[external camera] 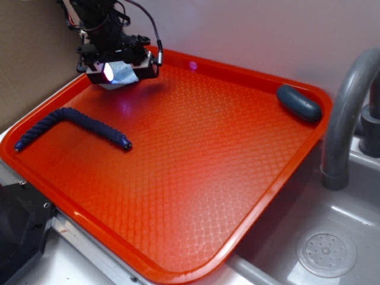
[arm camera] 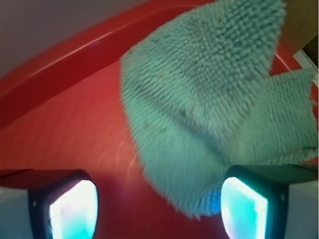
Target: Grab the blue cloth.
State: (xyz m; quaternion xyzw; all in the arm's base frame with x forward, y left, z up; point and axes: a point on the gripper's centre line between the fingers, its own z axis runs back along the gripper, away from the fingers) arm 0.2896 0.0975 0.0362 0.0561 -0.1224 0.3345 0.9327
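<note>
Pads: two lit fingertips (arm camera: 75, 211) fill the bottom of the wrist view, clearly apart, red tray floor showing between them.
Pincer: pincer (arm camera: 159, 211) is released, nothing held; in the exterior view it hangs over the tray's far-left corner.
Blue cloth: blue cloth (arm camera: 199, 109) lies on the tray just past the pads, bunched toward the right pad, one fuzzy corner dipping into the gap. Exterior view shows only a pale patch of it under the pincer (external camera: 122, 72).
Risk 1: cloth sits off-centre to the right pad. Closing from this spot likely nips only the thin corner, and terry that loose can slide out on the lift.
Risk 2: tray rim (arm camera: 75, 64) runs close behind the cloth. A push forward could shove the rag up against the rim rather than between the pads.
Risk 3: closing too high means the pads meet on air above the pile.
Rope: navy twisted rope (external camera: 77, 122) lies well apart on the tray's left side, no interference expected.
Bar: dark grey-blue oval bar (external camera: 298, 102) sits at the far-right corner, well clear.
</note>
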